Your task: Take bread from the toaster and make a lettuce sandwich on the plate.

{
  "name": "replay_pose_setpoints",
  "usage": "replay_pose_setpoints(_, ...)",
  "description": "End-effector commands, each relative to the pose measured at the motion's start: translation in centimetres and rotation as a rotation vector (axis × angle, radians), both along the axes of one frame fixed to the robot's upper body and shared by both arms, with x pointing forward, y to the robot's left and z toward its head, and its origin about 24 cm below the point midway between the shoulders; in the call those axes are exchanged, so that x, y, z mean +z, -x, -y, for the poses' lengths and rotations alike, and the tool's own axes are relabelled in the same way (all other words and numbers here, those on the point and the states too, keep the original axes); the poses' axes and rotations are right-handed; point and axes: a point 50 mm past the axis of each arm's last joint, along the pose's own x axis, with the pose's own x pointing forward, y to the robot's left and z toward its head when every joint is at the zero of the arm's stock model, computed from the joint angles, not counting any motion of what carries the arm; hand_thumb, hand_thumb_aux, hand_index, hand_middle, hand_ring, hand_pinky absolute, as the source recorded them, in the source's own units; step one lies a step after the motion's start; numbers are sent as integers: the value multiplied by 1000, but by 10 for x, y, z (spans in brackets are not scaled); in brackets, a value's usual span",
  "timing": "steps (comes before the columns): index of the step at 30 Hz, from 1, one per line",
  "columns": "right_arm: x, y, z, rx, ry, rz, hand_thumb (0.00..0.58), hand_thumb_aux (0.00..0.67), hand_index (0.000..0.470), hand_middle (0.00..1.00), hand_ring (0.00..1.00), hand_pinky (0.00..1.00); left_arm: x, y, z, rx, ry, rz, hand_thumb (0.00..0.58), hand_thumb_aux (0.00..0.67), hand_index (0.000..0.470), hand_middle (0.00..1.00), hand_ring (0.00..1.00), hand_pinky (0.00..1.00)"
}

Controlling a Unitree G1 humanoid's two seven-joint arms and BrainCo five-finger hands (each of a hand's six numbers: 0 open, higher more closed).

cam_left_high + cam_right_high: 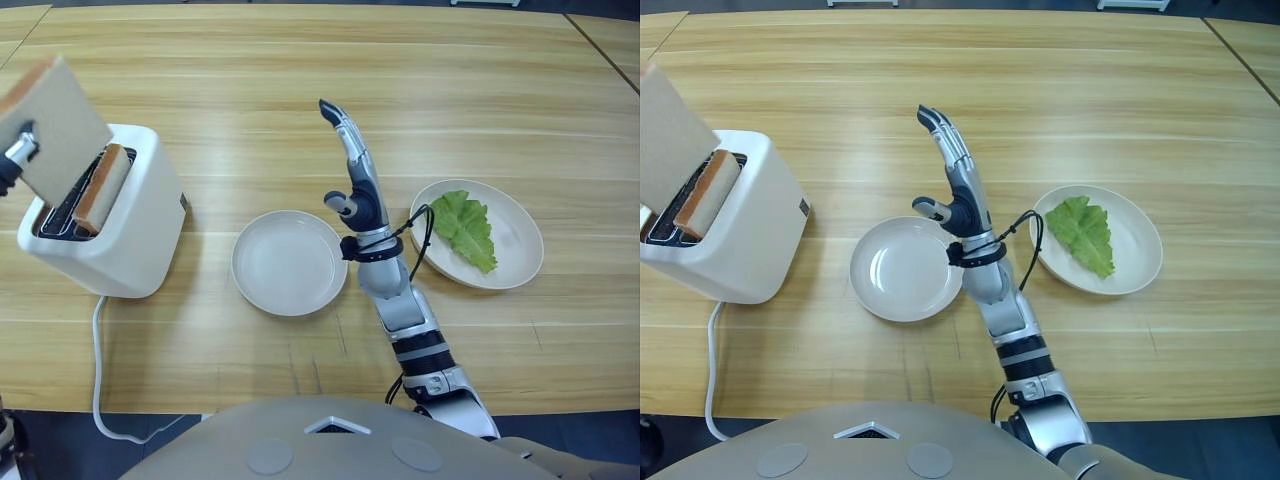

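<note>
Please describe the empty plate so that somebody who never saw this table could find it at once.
On the wooden table, start at the white toaster on the robot's left. The empty plate lies just to its right, beside the open right hand. Unlike the other plate further right, which holds a lettuce leaf, it has nothing on it.
</note>
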Motion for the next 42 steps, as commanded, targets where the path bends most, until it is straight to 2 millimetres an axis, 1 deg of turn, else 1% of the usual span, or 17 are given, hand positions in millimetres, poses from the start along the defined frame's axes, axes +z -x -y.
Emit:
replay_pose_setpoints(1,7,-7,8,-37,5,29,0,0,0,0,0,0,15,-4,8,-108,96,38,580,670,470,0,0,0)
replay_pose_setpoints(5,11,-9,12,-57,7,47,0,0,0,0,0,0,23,-12,26,-270,200,18,580,670,470,0,0,0)
replay_pose_setpoints(7,14,-10,20,-89,10,62,0,0,0,0,0,0,13,-21,48,-427,289,-95,580,670,470,0,0,0)
replay_pose_setpoints(10,25,-15,43,-169,39,105,0,0,0,0,0,0,-33,-36,97,-659,313,-426,580,670,470,0,0,0)
replay_pose_setpoints(12,31,-17,58,-216,73,131,0,0,0,0,0,0,-65,-40,121,-749,312,-608,580,670,470,0,0,0)
replay_pose_setpoints(14,34,-18,71,-256,113,144,0,0,0,0,0,0,-93,-47,136,-786,324,-729,580,670,470,0,0,0)
replay_pose_setpoints(17,36,-15,91,-308,193,142,0,0,0,0,0,0,-129,-57,154,-806,354,-849,580,670,470,0,0,0)
replay_pose_setpoints(21,37,-7,113,-367,257,125,0,0,0,0,0,0,-162,-66,167,-820,362,-973,580,670,470,0,0,0)
replay_pose_setpoints(23,27,-14,124,-409,292,63,0,0,0,0,0,0,-178,-68,168,-793,362,-1007,580,670,470,0,0,0)
replay_pose_setpoints(26,0,-31,146,-517,343,-96,0,0,0,0,0,0,-195,-66,168,-749,347,-1036,580,670,470,0,0,0)
replay_pose_setpoints(27,-10,-35,153,-551,369,-154,0,0,0,0,0,0,-201,-64,170,-740,338,-1052,542,499,350,0,0,0)
replay_pose_setpoints(28,-19,-39,159,-578,412,-207,0,0,0,0,0,0,-206,-60,171,-735,327,-1066,374,271,190,0,0,0)
replay_pose_setpoints(29,-27,-42,164,-600,460,-260,0,0,0,0,0,0,-209,-56,172,-735,317,-1078,0,0,0,0,0,0)
replay_pose_setpoints(31,-39,-45,175,-632,602,-348,0,0,0,0,0,0,-211,-49,172,-731,287,-1082,0,0,0,0,0,0)
replay_pose_setpoints(34,-49,-44,196,-683,871,-422,0,0,0,0,0,0,-202,-44,168,-716,246,-1039,0,0,0,0,0,0)
replay_pose_setpoints(38,-46,-38,222,-743,1084,-469,0,0,0,0,0,0,-173,-38,160,-682,217,-920,0,0,0,0,0,0)
replay_pose_setpoints(42,-36,-34,233,-748,1190,-477,0,0,0,0,0,0,-139,-31,147,-632,223,-782,0,0,0,0,0,0)
